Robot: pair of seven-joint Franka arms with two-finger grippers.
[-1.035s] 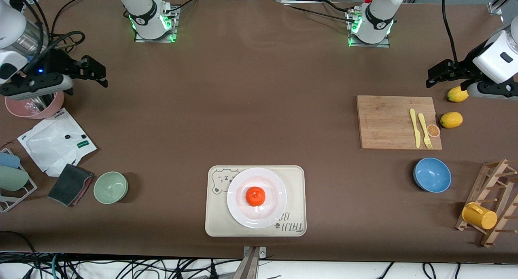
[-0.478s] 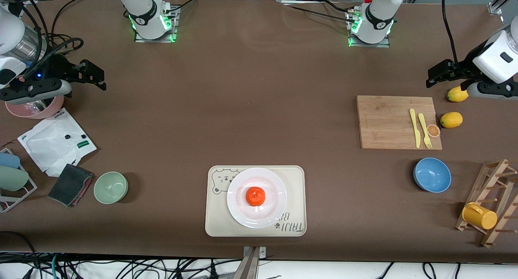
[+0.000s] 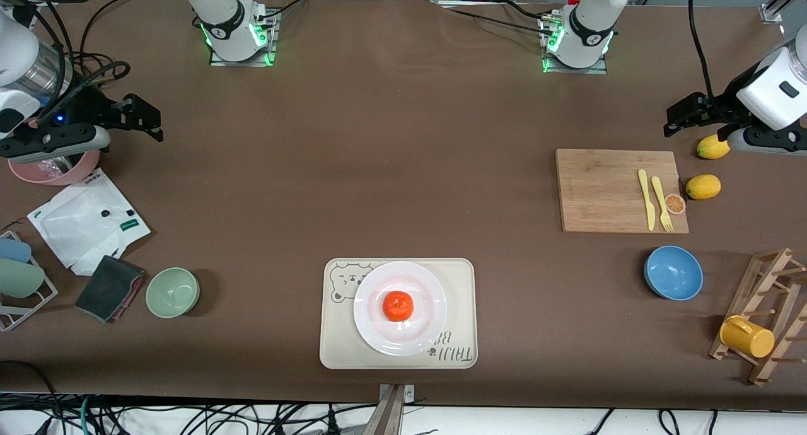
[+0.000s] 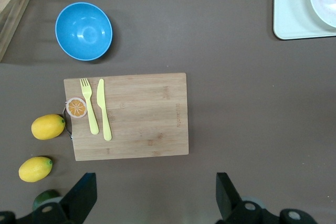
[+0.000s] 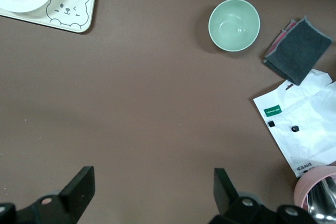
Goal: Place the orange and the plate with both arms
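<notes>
On the brown table [image 3: 391,170] we see the orange [image 3: 398,306] on the plate [image 3: 429,321], well apart from both raised grippers: left gripper [image 3: 684,116] and right gripper [image 3: 142,115], each wide open and empty.

Two lemons [image 3: 703,186], three bowls [image 3: 673,272], one plate [image 3: 429,321], one orange [image 3: 398,306], one tray [image 3: 460,284].

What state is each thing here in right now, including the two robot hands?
orange: whole, resting on the plate.
plate: flat on the bear-printed tray.
blue bowl: upright, empty.
green bowl: upright, empty.
yellow mug: tipped on its side on the wooden rack.
left gripper: fingers open, holding nothing.
right gripper: fingers open, holding nothing.
</notes>
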